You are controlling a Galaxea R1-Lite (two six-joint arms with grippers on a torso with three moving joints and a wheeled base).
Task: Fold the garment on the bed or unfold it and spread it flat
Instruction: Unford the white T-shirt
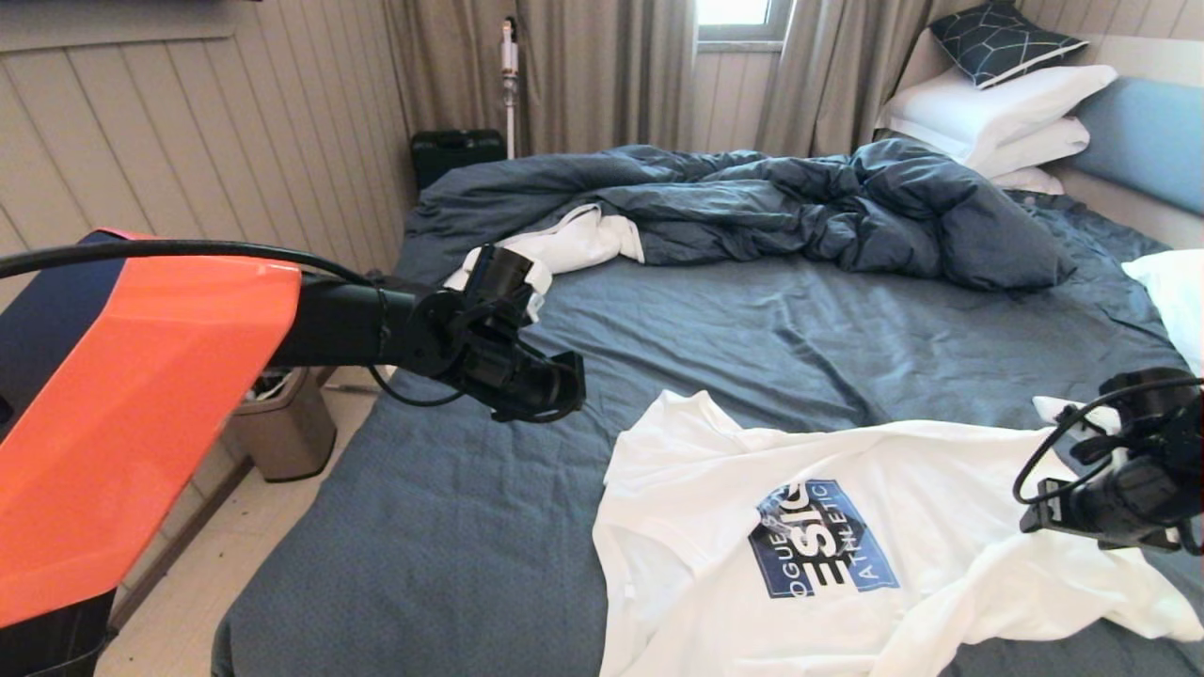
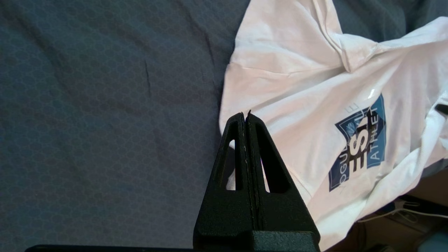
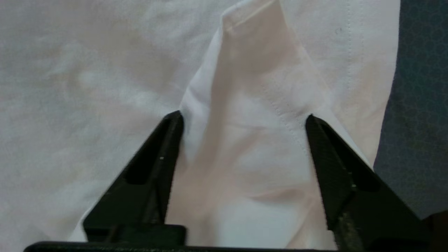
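A white T-shirt, the garment (image 1: 715,470), lies rumpled on the near right part of the bed (image 1: 752,320), its blue printed logo facing up. My right gripper (image 1: 1039,508) is low over the shirt's right side. Its jaws are open, and a raised fold of the white cloth (image 3: 252,87) stands between the fingertips (image 3: 244,117). My left gripper (image 1: 560,385) hangs above the bare sheet, left of the shirt's edge (image 2: 297,70). It is shut (image 2: 245,115) with nothing in it.
A rumpled dark duvet (image 1: 847,207) and another white cloth (image 1: 583,240) lie at the back of the bed. White pillows (image 1: 997,113) are stacked against the blue headboard (image 1: 1148,132). One more pillow (image 1: 1171,291) lies at the right edge. A bin (image 1: 282,423) stands on the floor on the left.
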